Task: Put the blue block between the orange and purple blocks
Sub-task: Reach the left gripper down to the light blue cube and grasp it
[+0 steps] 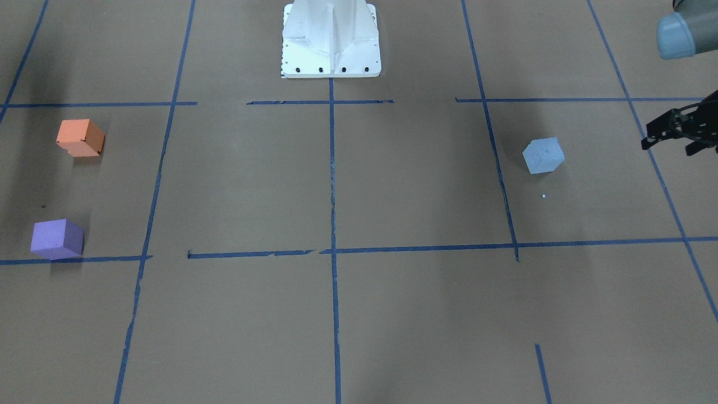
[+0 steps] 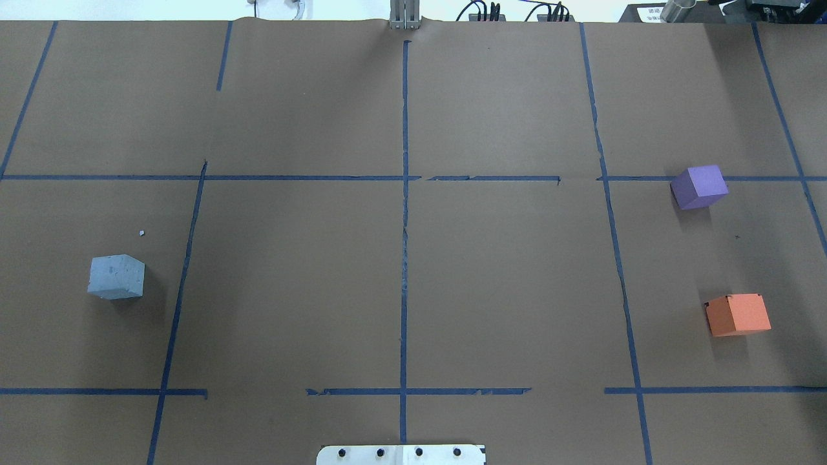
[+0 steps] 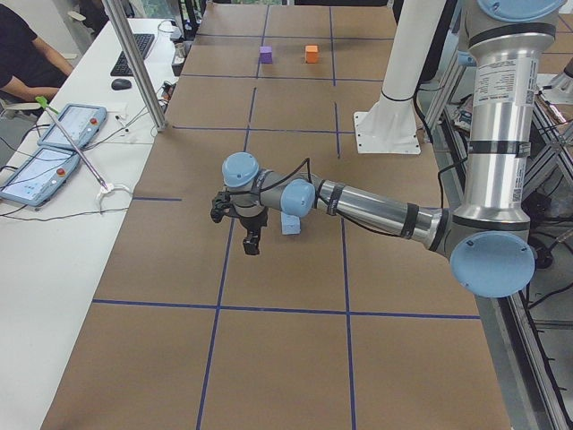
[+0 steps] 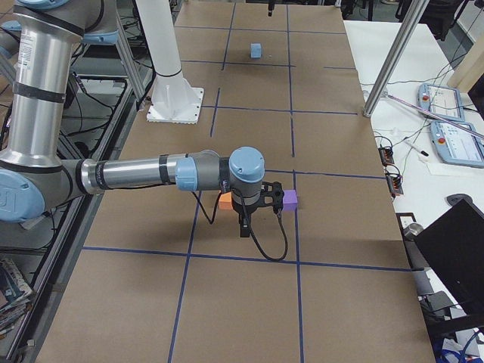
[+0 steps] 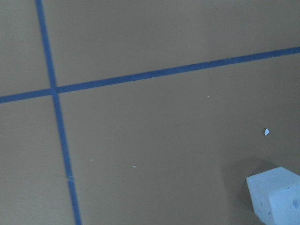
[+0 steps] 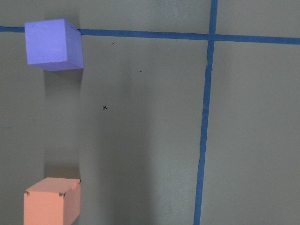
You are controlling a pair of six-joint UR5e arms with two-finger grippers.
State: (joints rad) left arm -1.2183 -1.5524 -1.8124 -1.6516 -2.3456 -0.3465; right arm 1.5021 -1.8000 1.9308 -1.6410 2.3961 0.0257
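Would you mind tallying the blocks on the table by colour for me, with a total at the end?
blue block: 1
orange block: 1
purple block: 1
Total: 3

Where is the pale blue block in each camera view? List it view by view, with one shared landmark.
Front-facing: pale blue cube-shaped block, right of centre.
Overhead: block at far left, mid-height.
Exterior left: block near centre, partly behind the left arm.
Exterior right: block near the top, far end.
Left wrist: block in the bottom-right corner, cut off.
Right wrist: not in view.
Landmark: white robot base mount, in all four exterior views.
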